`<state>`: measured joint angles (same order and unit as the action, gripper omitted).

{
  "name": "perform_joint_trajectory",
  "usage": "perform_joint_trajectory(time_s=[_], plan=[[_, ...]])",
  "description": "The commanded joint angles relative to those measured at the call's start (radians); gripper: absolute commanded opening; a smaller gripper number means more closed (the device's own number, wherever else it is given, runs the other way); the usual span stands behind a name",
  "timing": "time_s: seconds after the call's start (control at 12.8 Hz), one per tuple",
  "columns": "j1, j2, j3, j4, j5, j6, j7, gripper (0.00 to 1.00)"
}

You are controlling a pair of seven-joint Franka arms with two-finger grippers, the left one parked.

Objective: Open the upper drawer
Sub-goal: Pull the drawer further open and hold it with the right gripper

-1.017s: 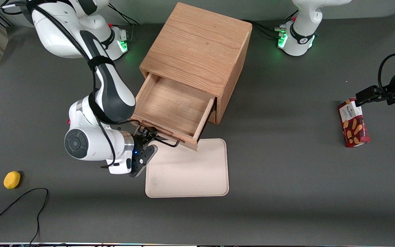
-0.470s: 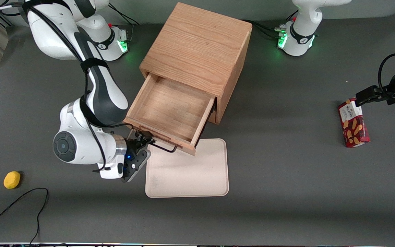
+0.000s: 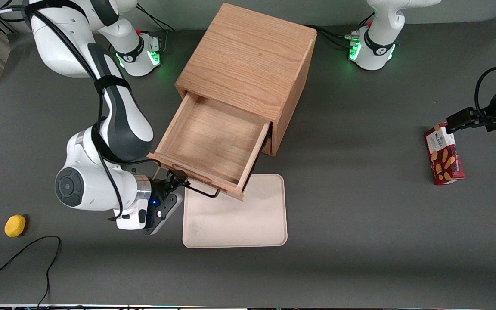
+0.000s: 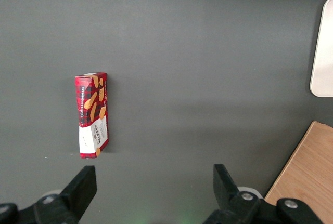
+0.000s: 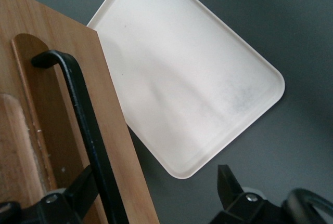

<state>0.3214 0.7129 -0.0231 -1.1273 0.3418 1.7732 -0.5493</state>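
The upper drawer (image 3: 213, 137) stands pulled well out of the oak cabinet (image 3: 248, 56), and its inside is bare. Its thin black wire handle (image 3: 203, 191) runs along the drawer front on the side nearer the camera. My right gripper (image 3: 178, 180) is at the end of the handle toward the working arm. In the right wrist view the gripper (image 5: 156, 187) is open, its fingers wide apart. The handle (image 5: 88, 125) lies just inside one finger (image 5: 86, 185), against the drawer front (image 5: 117, 146). The bottom drawer is hidden under the upper one.
A cream tray (image 3: 235, 215) lies flat on the table under the drawer's front edge; it also shows in the right wrist view (image 5: 192, 78). A yellow fruit (image 3: 15, 225) and a black cable (image 3: 20, 254) lie toward the working arm's end. A red biscuit box (image 3: 444, 155) lies toward the parked arm's end.
The drawer has slid farther out of the cabinet, toward the camera. My right gripper and wrist moved with the handle, the same way.
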Motion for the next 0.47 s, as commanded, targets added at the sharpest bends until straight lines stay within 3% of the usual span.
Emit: perform_joint_trajectory(time_s=[0.0, 0.39], plan=[[-0.008, 0.045, 0.008, 0.058, -0.007, 0.031, -0.017, 1.0], [-0.007, 0.056, 0.009, 0.058, -0.006, 0.081, -0.015, 1.0]])
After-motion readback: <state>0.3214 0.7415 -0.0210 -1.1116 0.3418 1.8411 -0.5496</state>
